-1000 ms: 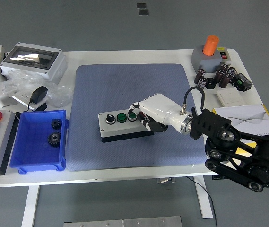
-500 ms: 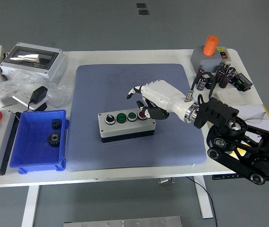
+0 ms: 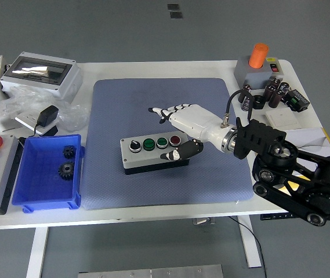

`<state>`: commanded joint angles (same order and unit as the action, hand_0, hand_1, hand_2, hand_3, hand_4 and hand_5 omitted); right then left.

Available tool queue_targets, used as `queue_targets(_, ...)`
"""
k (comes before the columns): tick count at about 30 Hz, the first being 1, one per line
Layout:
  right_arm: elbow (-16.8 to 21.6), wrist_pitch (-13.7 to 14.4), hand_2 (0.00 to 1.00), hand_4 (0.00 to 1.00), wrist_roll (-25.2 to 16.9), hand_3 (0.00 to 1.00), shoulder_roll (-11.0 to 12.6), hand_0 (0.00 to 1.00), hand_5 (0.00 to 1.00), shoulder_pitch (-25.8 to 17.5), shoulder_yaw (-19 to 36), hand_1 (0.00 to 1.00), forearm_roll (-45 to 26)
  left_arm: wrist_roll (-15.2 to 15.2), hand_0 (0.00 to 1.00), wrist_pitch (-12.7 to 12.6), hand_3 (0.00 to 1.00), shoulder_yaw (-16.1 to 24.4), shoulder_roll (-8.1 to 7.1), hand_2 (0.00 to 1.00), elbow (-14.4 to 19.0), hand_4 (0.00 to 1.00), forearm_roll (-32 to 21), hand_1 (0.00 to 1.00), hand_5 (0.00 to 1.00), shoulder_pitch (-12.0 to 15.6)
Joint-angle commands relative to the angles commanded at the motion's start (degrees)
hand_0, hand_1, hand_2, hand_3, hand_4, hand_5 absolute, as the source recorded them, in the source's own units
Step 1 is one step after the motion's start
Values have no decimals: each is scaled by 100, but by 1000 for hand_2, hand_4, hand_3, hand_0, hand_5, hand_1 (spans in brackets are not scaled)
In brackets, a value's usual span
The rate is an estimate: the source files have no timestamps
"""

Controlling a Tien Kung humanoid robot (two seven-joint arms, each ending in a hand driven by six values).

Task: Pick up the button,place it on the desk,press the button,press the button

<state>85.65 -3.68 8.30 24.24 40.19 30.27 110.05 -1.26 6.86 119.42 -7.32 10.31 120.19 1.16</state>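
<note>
Right hand [image 3: 183, 123] hovering with fingers [image 3: 160, 110] spread and holding nothing, just behind and right of the button box [image 3: 155, 153], lying long axis left-right on the blue mat [image 3: 130, 98], its buttons just below-left of the fingertips; left hand unseen.

I see a blue bin [image 3: 47, 200] with two gears [image 3: 66, 161] inside. A gray box [image 3: 40, 73] sits behind it. An orange knob [image 3: 259, 55] stands far right.
</note>
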Motion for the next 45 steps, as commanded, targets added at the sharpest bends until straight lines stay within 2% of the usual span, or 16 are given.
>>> queue_targets(4,-155,-46,998,998,30,998,-95,998,370,37,-111,998,-69,4,744,6,545,-2,2,569,0,375,4,762,2,-6)
queue_targets(12,-888,116,998,998,14,998,-530,998,368,172,-440,998,-60,12,744,24,549,5,7,570,0,384,38,762,2,-20)
queue_targets(20,-1409,637,998,998,-66,998,-749,998,372,192,-797,998,-67,12,744,30,549,-5,-5,570,0,383,33,762,2,-40)
queue_targets(26,-1667,807,998,998,-113,998,-803,998,376,169,-916,998,-145,21,744,35,551,-9,-14,570,0,384,33,761,2,-19)
queue_targets(27,-1699,821,879,937,-120,998,-813,738,200,168,-934,813,-157,21,744,38,550,-6,-17,570,0,383,40,761,2,-19)
queue_targets(32,-1759,862,879,937,-136,998,-844,738,200,158,-1002,813,-190,3,744,50,550,-5,-21,570,0,383,57,761,2,-37)
queue_targets(33,-1763,876,732,905,-141,980,-846,579,159,157,-1013,694,-199,0,744,52,552,-8,-21,571,0,405,55,761,2,-41)
queue_targets(38,-1786,1088,732,905,-189,980,-846,579,159,143,-1044,694,-294,-4,744,55,552,-39,-15,571,0,405,28,761,2,-45)
queue_targets(39,-1790,1130,663,896,-197,870,-845,506,161,139,-1047,647,-308,-3,744,54,552,-47,-14,571,0,407,21,762,2,-44)
queue_targets(45,-1889,1266,663,896,-157,870,-855,506,161,78,-1095,647,-318,1,744,48,552,-96,-18,571,0,407,-28,762,2,-26)
